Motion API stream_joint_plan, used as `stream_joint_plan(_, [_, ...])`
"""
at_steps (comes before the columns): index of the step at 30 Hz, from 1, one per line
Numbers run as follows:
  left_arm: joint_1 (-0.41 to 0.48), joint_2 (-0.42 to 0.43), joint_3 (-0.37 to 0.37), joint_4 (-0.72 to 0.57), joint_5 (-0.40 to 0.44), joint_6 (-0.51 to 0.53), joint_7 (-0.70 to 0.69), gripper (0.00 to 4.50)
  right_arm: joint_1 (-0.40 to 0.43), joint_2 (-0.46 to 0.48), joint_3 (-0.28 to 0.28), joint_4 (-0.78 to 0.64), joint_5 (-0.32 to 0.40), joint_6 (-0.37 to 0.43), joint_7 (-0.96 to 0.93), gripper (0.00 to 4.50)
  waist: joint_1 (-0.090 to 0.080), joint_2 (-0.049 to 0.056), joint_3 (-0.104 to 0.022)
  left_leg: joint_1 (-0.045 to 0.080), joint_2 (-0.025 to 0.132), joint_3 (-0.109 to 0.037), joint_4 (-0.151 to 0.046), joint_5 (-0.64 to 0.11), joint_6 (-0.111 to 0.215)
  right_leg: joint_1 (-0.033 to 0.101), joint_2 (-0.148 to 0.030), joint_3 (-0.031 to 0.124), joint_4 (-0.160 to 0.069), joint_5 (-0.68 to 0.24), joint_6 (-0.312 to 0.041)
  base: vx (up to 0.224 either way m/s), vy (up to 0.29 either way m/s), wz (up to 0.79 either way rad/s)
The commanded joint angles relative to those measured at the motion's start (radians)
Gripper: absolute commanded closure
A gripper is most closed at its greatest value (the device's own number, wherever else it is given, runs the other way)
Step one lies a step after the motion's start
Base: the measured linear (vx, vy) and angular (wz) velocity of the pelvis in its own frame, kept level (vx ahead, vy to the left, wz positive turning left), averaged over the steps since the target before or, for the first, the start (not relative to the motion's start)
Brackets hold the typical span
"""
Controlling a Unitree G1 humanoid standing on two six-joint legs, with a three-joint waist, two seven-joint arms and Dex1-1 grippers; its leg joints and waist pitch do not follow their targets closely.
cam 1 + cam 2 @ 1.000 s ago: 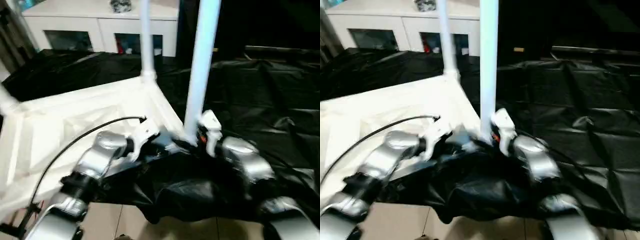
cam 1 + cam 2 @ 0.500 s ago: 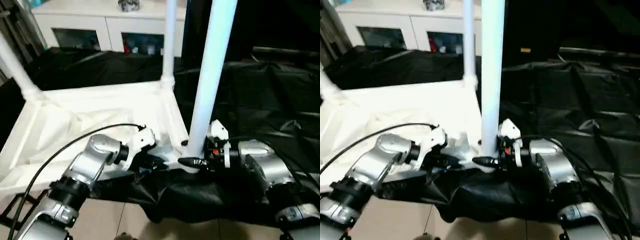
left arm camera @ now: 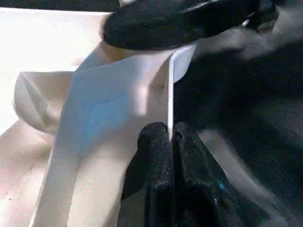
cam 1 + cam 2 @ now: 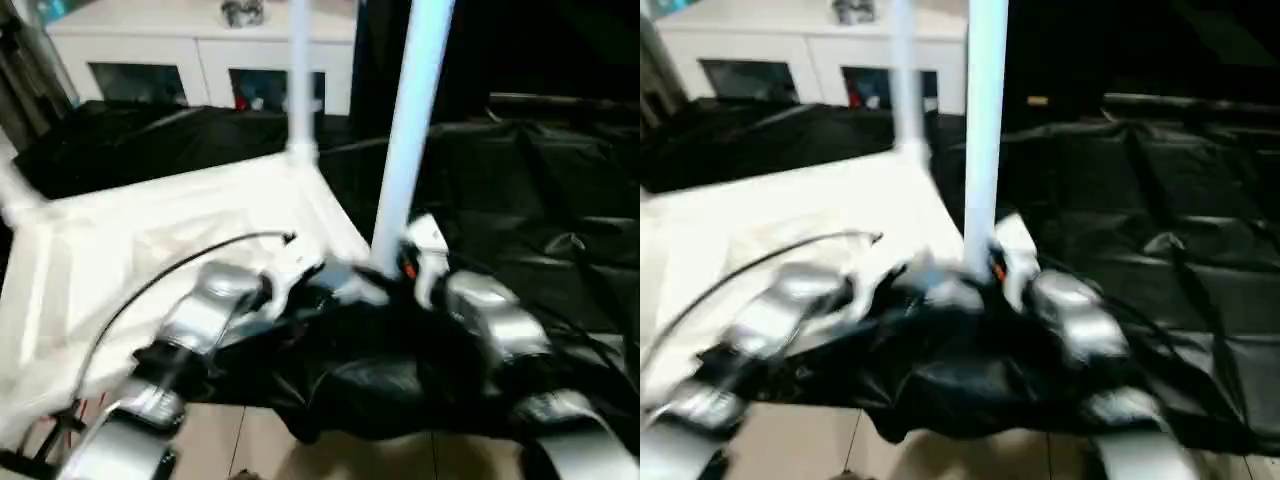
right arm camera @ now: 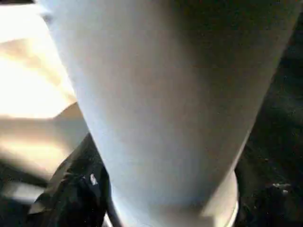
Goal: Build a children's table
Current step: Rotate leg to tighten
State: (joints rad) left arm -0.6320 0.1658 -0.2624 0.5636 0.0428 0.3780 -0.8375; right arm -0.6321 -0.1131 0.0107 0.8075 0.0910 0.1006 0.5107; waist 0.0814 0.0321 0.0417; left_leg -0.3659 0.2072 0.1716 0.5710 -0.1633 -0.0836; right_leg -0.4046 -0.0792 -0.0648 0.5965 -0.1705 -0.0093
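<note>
The children's table (image 4: 150, 250) lies upside down on the black-draped bench (image 4: 520, 170), its near leg (image 4: 405, 140) upright in the corner socket. Over the past second this leg swayed and returned, suggesting seating continues. Left end effector (image 3: 171, 142) pinches the tabletop's rim; the right end effector grips the leg.

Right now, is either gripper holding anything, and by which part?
The left gripper pinches the thin side rim of the upturned table top near a corner. The right gripper holds the leg.
</note>
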Motion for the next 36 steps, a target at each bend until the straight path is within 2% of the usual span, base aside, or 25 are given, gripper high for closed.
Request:
stream_joint_plan(1, [-0.041, -0.059, 0.025, -0.01, -0.03, -0.03, 0.047, 4.5, 0.006, 0.049, 0.024, 0.07, -0.01, 0.031, -0.049, 1.74, -0.001, -0.007, -0.066, 0.006, 0.011, 0.001, -0.057, -0.196, 0.024, 0.053, -0.052, 0.035, -0.068, -0.211, -0.199, 0.0, 0.0, 0.0])
stream_joint_plan(2, [-0.049, -0.072, 0.025, 0.004, -0.026, -0.04, 0.056, 4.5, -0.002, 0.067, 0.039, 0.082, -0.031, 0.006, -0.055, 1.74, 0.0, -0.009, -0.069, 0.004, 0.009, 0.003, -0.055, -0.171, 0.039, 0.055, -0.05, 0.035, -0.063, -0.149, -0.213, 0.0, 0.0, 0.0])
stream_joint_plan(3, [-0.049, -0.072, 0.025, 0.004, -0.026, -0.04, 0.056, 4.5, -0.002, 0.067, 0.039, 0.082, -0.031, 0.006, -0.055, 1.74, 0.002, -0.009, -0.069, 0.004, 0.009, 0.003, -0.054, -0.167, 0.043, 0.055, -0.051, 0.034, -0.062, -0.138, -0.218, 0.0, 0.0, 0.0])
stream_joint_plan(5, [-0.044, -0.07, 0.018, -0.004, -0.029, -0.046, 0.033, 4.5, -0.006, 0.076, 0.042, 0.086, -0.03, -0.003, -0.028, 1.18, 0.004, -0.012, -0.068, 0.002, 0.01, 0.005, -0.053, -0.167, 0.056, 0.057, -0.052, 0.034, -0.062, -0.129, -0.224, 0.0, 0.0, 0.0])
stream_joint_plan(8, [-0.033, -0.061, 0.007, -0.014, -0.036, -0.061, -0.006, 4.5, -0.016, 0.083, 0.032, 0.099, -0.012, -0.009, 0.005, 0.84, 0.004, -0.011, -0.065, 0.004, 0.011, 0.004, -0.056, -0.196, 0.058, 0.056, -0.054, 0.033, -0.067, -0.181, -0.219, 0.0, 0.0, 0.0])
stream_joint_plan(10, [-0.023, -0.048, -0.001, -0.025, -0.045, -0.073, -0.037, 4.5, -0.019, 0.073, 0.046, 0.098, -0.022, -0.032, 0.039, 0.6, 0.002, -0.011, -0.063, 0.003, 0.012, 0.004, -0.058, -0.21, 0.054, 0.056, -0.054, 0.033, -0.069, -0.207, -0.212, 0.0, 0.0, 0.0])
stream_joint_plan(11, [-0.016, -0.039, -0.006, -0.034, -0.05, -0.076, -0.058, 4.5, -0.015, 0.064, 0.061, 0.088, -0.032, -0.051, 0.059, 0.6, 0.002, -0.012, -0.063, 0.003, 0.012, 0.003, -0.058, -0.213, 0.052, 0.056, -0.055, 0.033, -0.07, -0.213, -0.209, 0.0, 0.0, 0.0])
stream_joint_plan(12, [0.002, -0.014, -0.019, -0.06, -0.058, -0.083, -0.106, 4.5, 0.006, 0.037, 0.091, 0.04, -0.027, -0.081, 0.161, 0.6, 0.002, -0.012, -0.063, 0.003, 0.013, 0.003, -0.059, -0.216, 0.053, 0.056, -0.056, 0.033, -0.07, -0.218, -0.21, 0.0, 0.0, 0.0])
stream_joint_plan(14, [0.011, -0.002, -0.024, -0.072, -0.063, -0.085, -0.13, 4.5, 0.018, 0.022, 0.103, 0.014, -0.021, -0.095, 0.216, 0.6, 0.003, -0.008, -0.063, 0.003, 0.014, 0.004, -0.057, -0.214, 0.063, 0.056, -0.054, 0.035, -0.068, -0.194, -0.212, 0.0, 0.0, 0.0])
stream_joint_plan(15, [0.015, 0.005, -0.027, -0.078, -0.065, -0.086, -0.144, 4.5, 0.025, 0.014, 0.11, -0.001, -0.016, -0.102, 0.249, 0.6, 0.003, -0.01, -0.064, 0.003, 0.016, 0.004, -0.057, -0.208, 0.067, 0.056, -0.053, 0.035, -0.065, -0.174, -0.219, 0.0, 0.0, 0.0])
stream_joint_plan(17, [0.024, 0.018, -0.031, -0.09, -0.069, -0.094, -0.17, 4.5, 0.037, -0.003, 0.118, -0.027, -0.002, -0.1, 0.306, 0.6, 0.004, -0.009, -0.062, 0.004, 0.016, 0.004, -0.058, -0.217, 0.07, 0.056, -0.053, 0.033, -0.067, -0.183, -0.225, 0.0, 0.0, 0.0])
stream_joint_plan(22, [0.065, 0.091, -0.055, -0.159, -0.099, -0.105, -0.326, 4.5, 0.097, -0.098, 0.147, -0.143, 0.06, -0.076, 0.584, 0.6, 0.009, -0.008, -0.062, 0.003, 0.021, 0.006, -0.057, -0.224, 0.083, 0.055, -0.05, 0.034, -0.064, -0.177, -0.231, 0.0, 0.0, 0.0])
stream_joint_plan(25, [0.076, 0.112, -0.066, -0.181, -0.104, -0.101, -0.365, 4.5, 0.12, -0.133, 0.172, -0.182, 0.07, -0.048, 0.665, 0.6, 0.013, -0.008, -0.06, 0.005, 0.022, 0.005, -0.059, -0.24, 0.08, 0.053, -0.052, 0.033, -0.068, -0.215, -0.23, 0.0, 0.0, 0.0])
stream_joint_plan(27, [0.081, 0.12, -0.066, -0.191, -0.107, -0.095, -0.377, 4.5, 0.138, -0.156, 0.19, -0.215, 0.076, -0.026, 0.716, 0.93, 0.016, -0.006, -0.059, 0.007, 0.022, 0.004, -0.06, -0.247, 0.073, 0.052, -0.052, 0.033, -0.071, -0.237, -0.223, 0.0, 0.0, 0.0])
stream_joint_plan(29, [0.089, 0.133, -0.072, -0.207, -0.111, -0.085, -0.4, 4.5, 0.155, -0.179, 0.211, -0.241, 0.072, -0.011, 0.756, 0.96, 0.018, -0.009, -0.059, 0.005, 0.021, 0.004, -0.06, -0.242, 0.069, 0.052, -0.053, 0.034, -0.071, -0.246, -0.217, 0.0, 0.0, 0.0])
stream_joint_plan(31, [0.096, 0.143, -0.075, -0.221, -0.116, -0.076, -0.418, 4.5, 0.169, -0.193, 0.224, -0.264, 0.071, 0.005, 0.784, 0.96, 0.021, -0.007, -0.06, 0.006, 0.021, 0.004, -0.059, -0.236, 0.067, 0.051, -0.053, 0.035, -0.069, -0.244, -0.216, 0.0, 0.0, 0.0])
stream_joint_plan(32, [0.096, 0.143, -0.075, -0.221, -0.116, -0.076, -0.419, 4.5, 0.17, -0.194, 0.224, -0.265, 0.071, 0.006, 0.784, 1.23, 0.021, -0.008, -0.061, 0.006, 0.021, 0.004, -0.059, -0.233, 0.068, 0.051, -0.052, 0.035, -0.069, -0.236, -0.216, 0.0, 0.0, 0.0])
stream_joint_plan(36, [0.107, 0.148, -0.076, -0.239, -0.118, -0.066, -0.435, 4.5, 0.186, -0.193, 0.227, -0.295, 0.077, 0.026, 0.794, 1.48, 0.021, -0.009, -0.06, 0.006, 0.02, 0.004, -0.059, -0.238, 0.064, 0.05, -0.053, 0.034, -0.071, -0.247, -0.217, 0.0, 0.0, 0.0])
